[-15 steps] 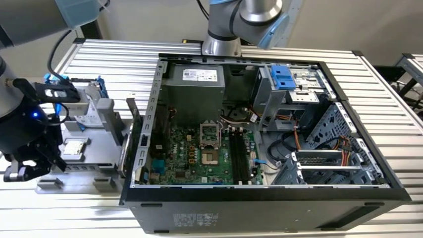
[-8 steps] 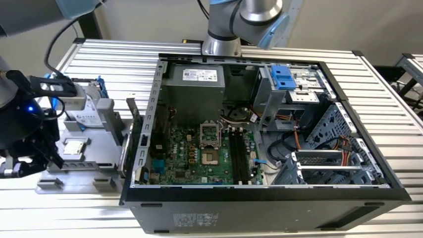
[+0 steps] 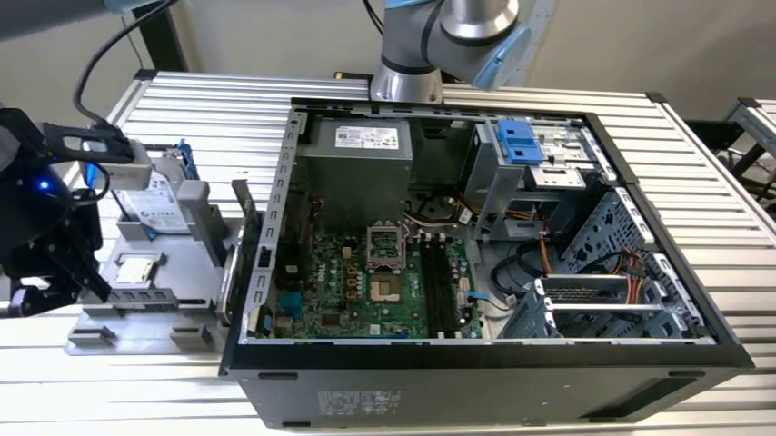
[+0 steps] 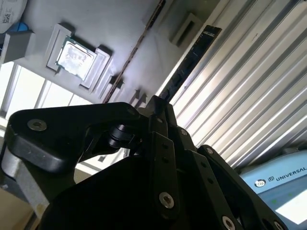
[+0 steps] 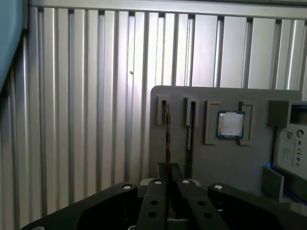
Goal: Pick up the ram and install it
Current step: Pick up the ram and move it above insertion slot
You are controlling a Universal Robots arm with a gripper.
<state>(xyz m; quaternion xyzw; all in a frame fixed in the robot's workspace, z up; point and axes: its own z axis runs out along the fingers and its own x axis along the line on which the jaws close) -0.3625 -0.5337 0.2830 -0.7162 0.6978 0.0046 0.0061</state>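
The ram (image 5: 167, 134) is a thin dark stick seen edge-on, running from the grey fixture's (image 5: 230, 163) slot into my fingers. In the second wrist view the ram (image 4: 192, 60) stretches away from the fingertips along the fixture's edge. My gripper (image 5: 169, 167) (image 4: 157, 103) is shut on its near end. I cannot tell whether the stick is seated in the slot or lifted. In the exterior view the gripper (image 3: 43, 291) hangs at the left end of the fixture (image 3: 134, 322). The motherboard's black slots (image 3: 439, 282) lie inside the open computer case (image 3: 485, 350).
A second thin stick (image 5: 190, 132) stands in the neighbouring slot. The square silver CPU (image 5: 230, 124) (image 3: 136, 268) and a silver hard drive (image 3: 152, 204) also sit on the fixture. Ribbed aluminium table (image 5: 86, 120) surrounds it. The case walls rise beside the fixture, with cables inside.
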